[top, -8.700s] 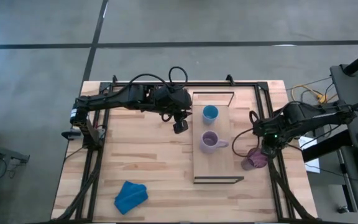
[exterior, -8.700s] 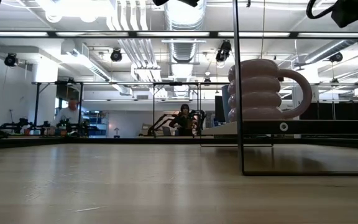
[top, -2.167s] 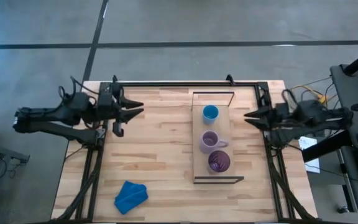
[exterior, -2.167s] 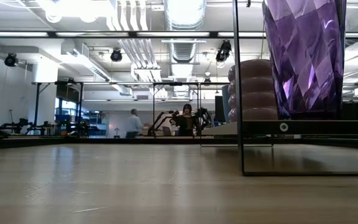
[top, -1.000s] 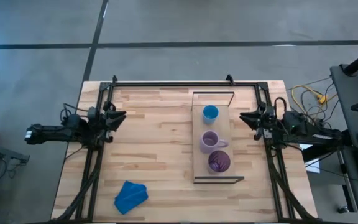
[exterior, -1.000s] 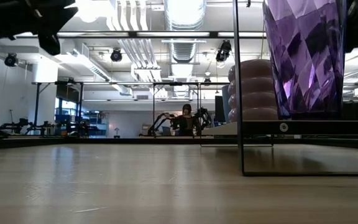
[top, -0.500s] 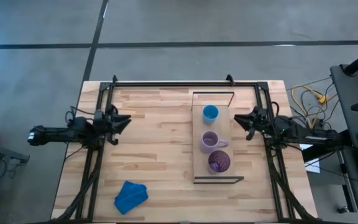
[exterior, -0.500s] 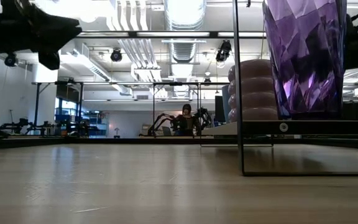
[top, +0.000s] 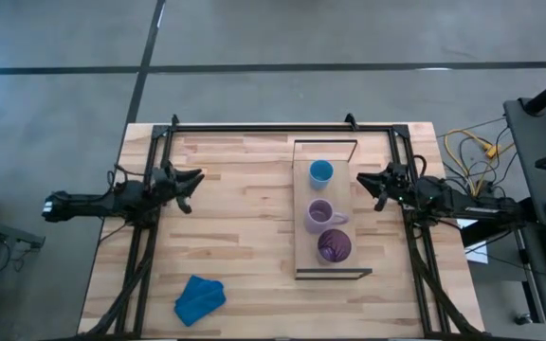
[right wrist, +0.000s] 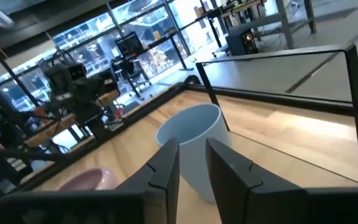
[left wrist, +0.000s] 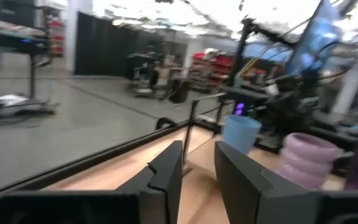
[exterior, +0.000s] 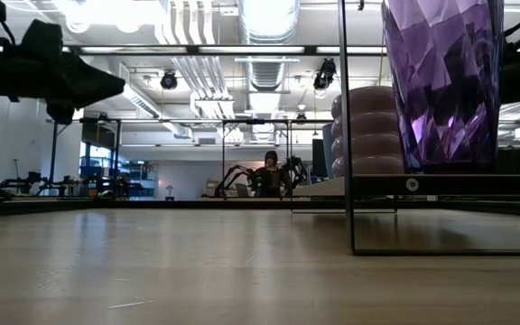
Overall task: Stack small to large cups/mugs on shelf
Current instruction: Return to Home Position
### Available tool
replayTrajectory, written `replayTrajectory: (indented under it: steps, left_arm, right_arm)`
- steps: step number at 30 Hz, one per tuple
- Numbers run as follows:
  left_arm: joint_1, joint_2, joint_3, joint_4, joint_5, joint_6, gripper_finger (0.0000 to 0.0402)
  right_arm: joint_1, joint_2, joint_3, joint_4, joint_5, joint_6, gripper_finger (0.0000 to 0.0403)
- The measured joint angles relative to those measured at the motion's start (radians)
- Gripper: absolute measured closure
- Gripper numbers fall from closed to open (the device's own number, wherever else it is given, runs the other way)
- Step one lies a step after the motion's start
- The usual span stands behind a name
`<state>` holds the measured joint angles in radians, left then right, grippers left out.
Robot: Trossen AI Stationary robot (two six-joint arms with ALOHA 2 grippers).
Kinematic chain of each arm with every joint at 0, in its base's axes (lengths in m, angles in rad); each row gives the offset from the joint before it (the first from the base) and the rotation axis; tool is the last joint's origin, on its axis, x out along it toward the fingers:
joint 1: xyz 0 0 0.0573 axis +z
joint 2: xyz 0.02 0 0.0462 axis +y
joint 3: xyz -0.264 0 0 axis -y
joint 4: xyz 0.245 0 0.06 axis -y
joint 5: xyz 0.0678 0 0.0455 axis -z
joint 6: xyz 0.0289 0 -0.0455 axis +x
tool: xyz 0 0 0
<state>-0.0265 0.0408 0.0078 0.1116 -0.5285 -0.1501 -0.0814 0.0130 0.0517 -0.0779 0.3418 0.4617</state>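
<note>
The shelf [top: 341,194] stands on the table's right half. Three cups stand upright on it in a row: the small blue cup [top: 321,172] farthest, the lilac mug [top: 320,215] in the middle, the dark purple cup [top: 333,246] nearest. My left gripper [top: 195,177] hovers over the table's left part, pointing at the shelf, its fingers a narrow gap apart and empty [left wrist: 197,149]. My right gripper [top: 362,180] hovers just right of the shelf beside the blue cup [right wrist: 188,155], also a narrow gap apart and empty.
A crumpled blue cloth [top: 200,298] lies near the table's front left corner. Dark metal frame rails run along the table's left, right and far edges. In the low view the purple cup [exterior: 441,81] stands in front of the lilac mug [exterior: 368,131].
My left gripper has moved back over the table toward its left edge. My right gripper has moved a little toward the shelf. The blue cup and the lilac mug have stayed in place on the shelf; the dark purple cup has been set down on its near end.
</note>
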Motion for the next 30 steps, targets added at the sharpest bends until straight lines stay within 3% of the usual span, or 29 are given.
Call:
replayTrajectory:
  steps: [30]
  left_arm:
    - [0.000, 0.032, -0.003, 0.002, -0.022, 0.000, 0.0322]
  right_arm:
    - [0.000, 0.003, 0.000, 0.001, -0.001, -0.009, 0.0329]
